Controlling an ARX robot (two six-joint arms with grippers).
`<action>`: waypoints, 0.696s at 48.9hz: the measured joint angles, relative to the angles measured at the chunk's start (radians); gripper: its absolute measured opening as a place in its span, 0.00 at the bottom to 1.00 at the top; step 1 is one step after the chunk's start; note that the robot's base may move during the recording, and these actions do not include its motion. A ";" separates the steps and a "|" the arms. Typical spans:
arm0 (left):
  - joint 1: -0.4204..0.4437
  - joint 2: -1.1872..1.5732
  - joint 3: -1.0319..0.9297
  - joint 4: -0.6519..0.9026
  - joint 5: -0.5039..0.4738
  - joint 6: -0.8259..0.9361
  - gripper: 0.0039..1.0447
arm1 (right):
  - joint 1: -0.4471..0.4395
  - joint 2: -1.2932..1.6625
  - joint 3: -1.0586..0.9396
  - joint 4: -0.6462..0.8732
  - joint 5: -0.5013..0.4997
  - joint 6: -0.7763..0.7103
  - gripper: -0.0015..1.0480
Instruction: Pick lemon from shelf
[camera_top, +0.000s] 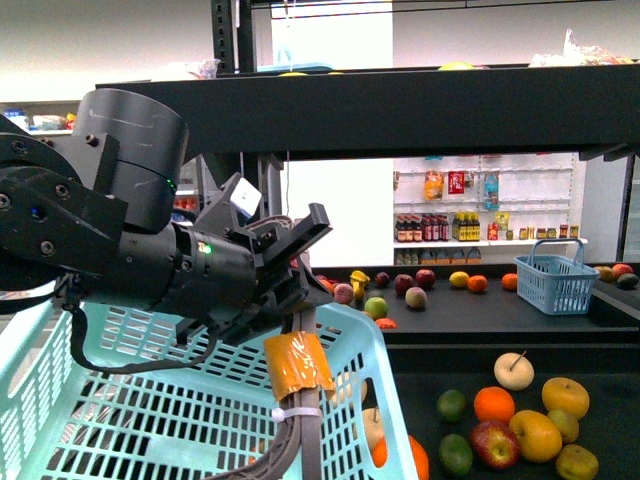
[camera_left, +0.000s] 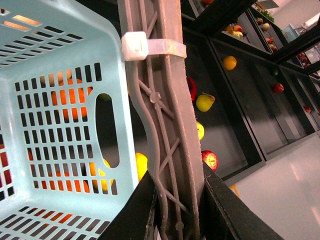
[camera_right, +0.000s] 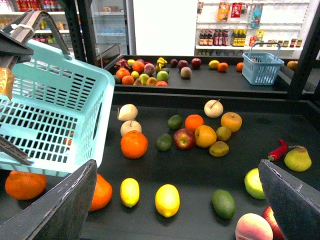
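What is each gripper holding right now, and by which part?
Left gripper clamps the light blue basket by its gray handle. Right gripper is open, holding nothing.

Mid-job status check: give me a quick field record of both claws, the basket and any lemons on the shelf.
left claw: shut on the grey basket handle
basket: light blue, slotted, carried by that handle
right claw: open, empty, above the shelf
larger lemon: lying on the black tier, untouched
smaller lemon: beside it, not touching it, untouched
neighbours: dark green fruit, orange
task state: no lemon grasped yet
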 joint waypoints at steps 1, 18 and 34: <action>-0.003 0.006 0.004 0.002 0.000 -0.001 0.17 | 0.000 0.000 0.000 0.000 0.000 0.000 0.93; -0.025 0.038 0.043 0.012 -0.034 -0.001 0.17 | -0.058 0.505 0.141 0.113 0.159 0.089 0.93; -0.025 0.039 0.045 0.012 -0.033 -0.002 0.17 | -0.196 1.622 0.748 0.299 -0.102 0.032 0.93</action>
